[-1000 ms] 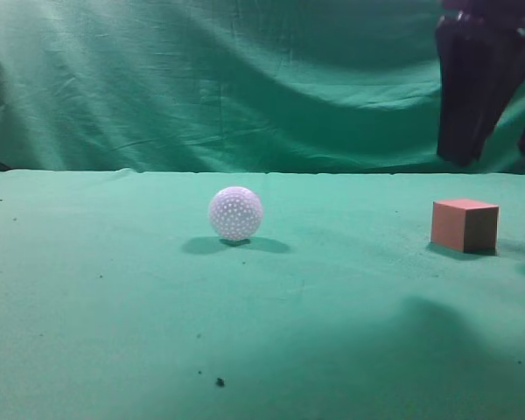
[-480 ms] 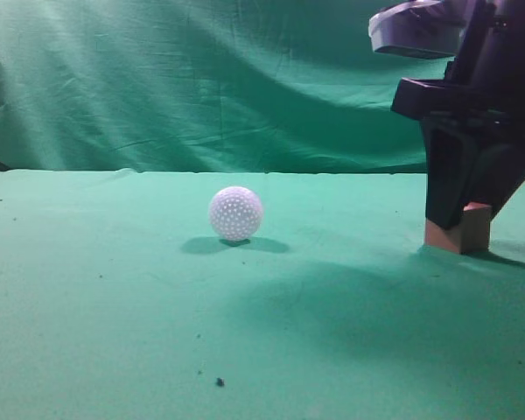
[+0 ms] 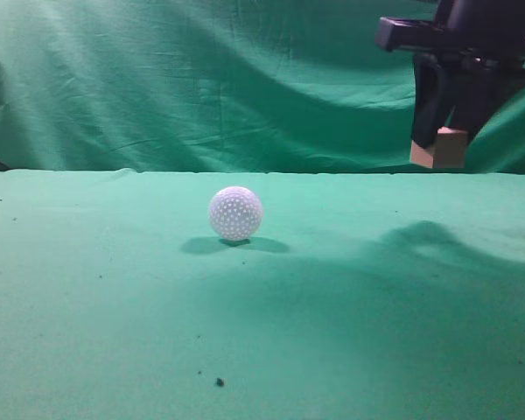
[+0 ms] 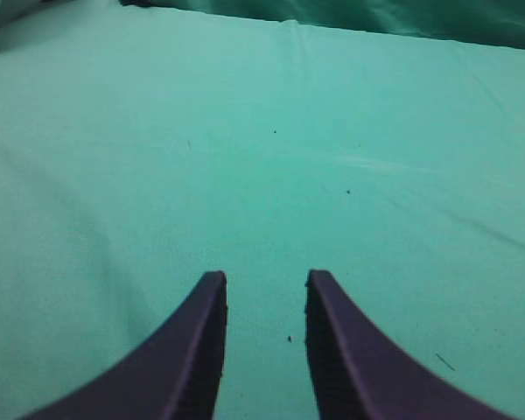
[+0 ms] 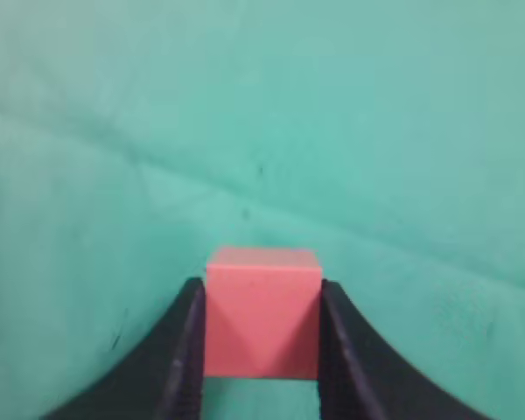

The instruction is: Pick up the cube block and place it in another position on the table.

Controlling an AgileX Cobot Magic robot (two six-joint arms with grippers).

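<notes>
Right gripper (image 3: pixel 444 144) pinches the cube (image 3: pixel 440 148) between both fingers at upper right, clear above the table (image 3: pixel 114 306) for carrying elsewhere, while the left gripper (image 4: pixel 264 289) idles slightly spread over bare cloth.

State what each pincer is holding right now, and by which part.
The right pincer grips the cube block by its two opposite side faces, lifted clear of the table. The left pincer is open and holds nothing.
</notes>
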